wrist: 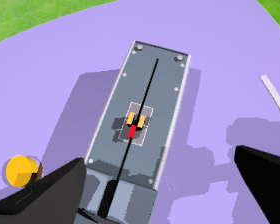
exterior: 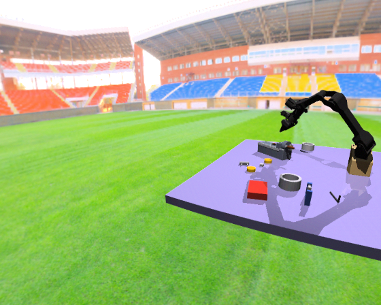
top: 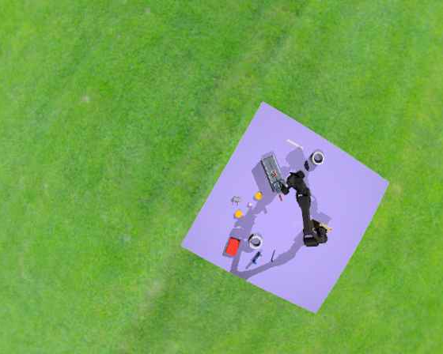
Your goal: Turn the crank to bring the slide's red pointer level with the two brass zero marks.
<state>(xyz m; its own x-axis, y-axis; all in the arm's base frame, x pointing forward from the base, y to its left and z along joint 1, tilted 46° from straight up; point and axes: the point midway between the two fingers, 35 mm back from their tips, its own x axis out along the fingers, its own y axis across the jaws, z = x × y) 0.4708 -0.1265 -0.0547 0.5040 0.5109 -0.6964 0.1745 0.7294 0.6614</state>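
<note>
The grey machine [top: 270,163] [exterior: 271,151] [wrist: 153,80] has a long slot along its top. In the wrist view, the slide's red pointer [wrist: 132,131] sits slightly toward the crank end from the two brass marks, the left brass mark [wrist: 131,118] and the right brass mark [wrist: 141,121]; it is not level with them. The crank's red-brown handle [top: 280,197] [exterior: 290,147] sticks out at the near end and is outside the wrist view. My gripper [exterior: 282,130] [wrist: 161,160] is open and empty, high above the machine's crank end, not touching the handle.
A grey ring [top: 317,158] [exterior: 307,146] and a white bar [top: 294,144] [wrist: 275,98] lie beyond the machine. Yellow discs [top: 259,195] [top: 238,213] lie beside it. Another ring [top: 255,241], a red block [top: 232,246] [exterior: 257,190], a blue object [exterior: 308,194] and a black bent rod [exterior: 335,197] lie farther off.
</note>
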